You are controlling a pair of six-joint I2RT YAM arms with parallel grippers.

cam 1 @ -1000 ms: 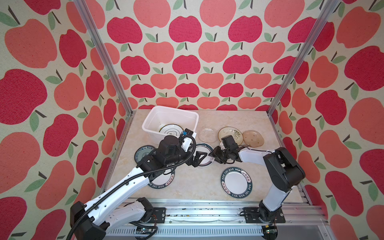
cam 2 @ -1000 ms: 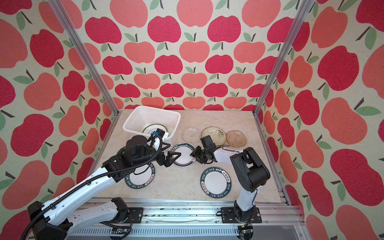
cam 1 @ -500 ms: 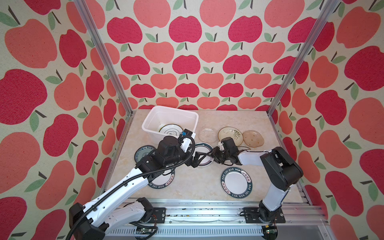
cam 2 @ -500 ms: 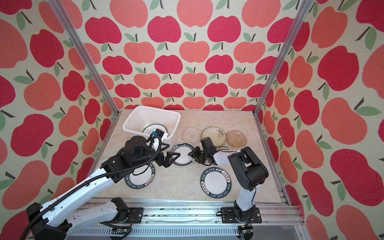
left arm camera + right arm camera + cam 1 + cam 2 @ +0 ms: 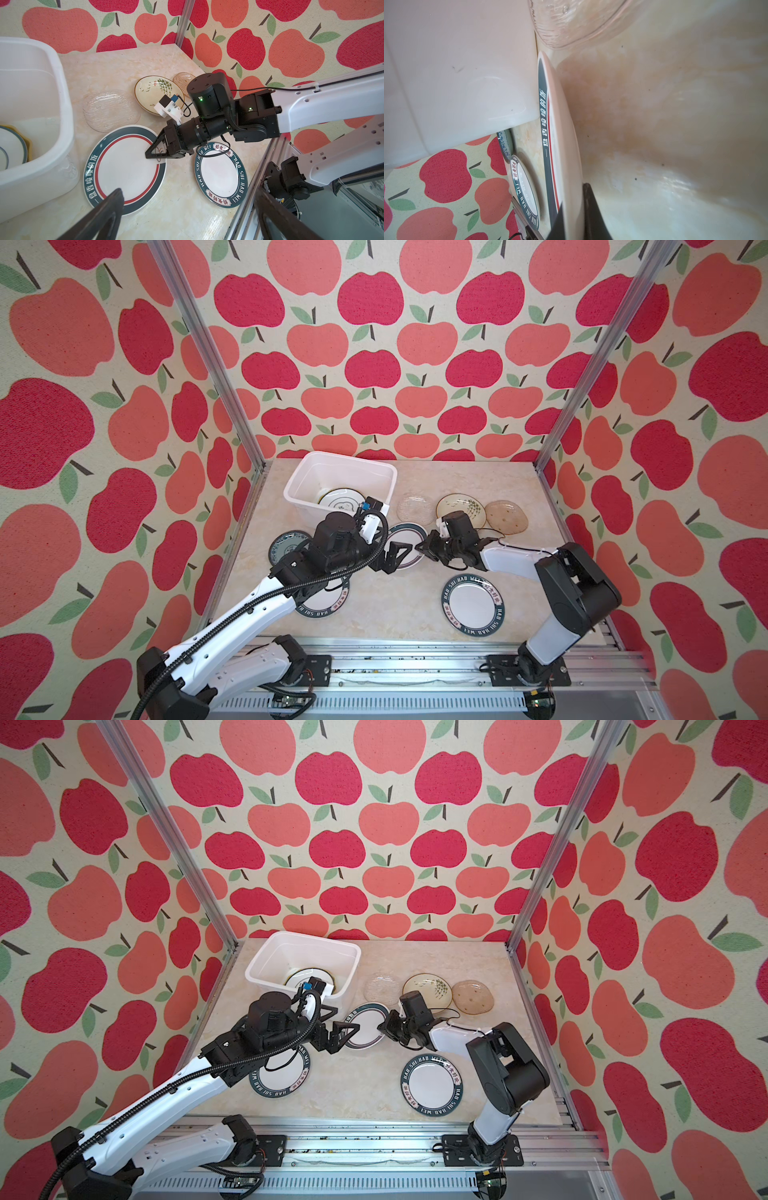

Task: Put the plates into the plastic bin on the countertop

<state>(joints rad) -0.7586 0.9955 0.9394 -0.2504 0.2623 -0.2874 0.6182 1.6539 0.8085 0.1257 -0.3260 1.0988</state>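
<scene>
The red-ringed plate (image 5: 124, 170) is tilting up off the marble countertop, its rim pinched by the right gripper (image 5: 149, 155); the left gripper (image 5: 392, 558) gapes wide.

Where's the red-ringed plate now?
In both top views the red-ringed plate is near the middle, just in front of the bin, beside the clear plate. The right gripper is shut on its rim, and the open left gripper is well above the table.

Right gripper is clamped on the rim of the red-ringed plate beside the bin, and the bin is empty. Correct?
No: the bin is not empty. Both top views show a white plate lying in it. The rest holds: the left wrist view shows the right gripper shut on the rim of the red-ringed plate, beside the bin.
</scene>
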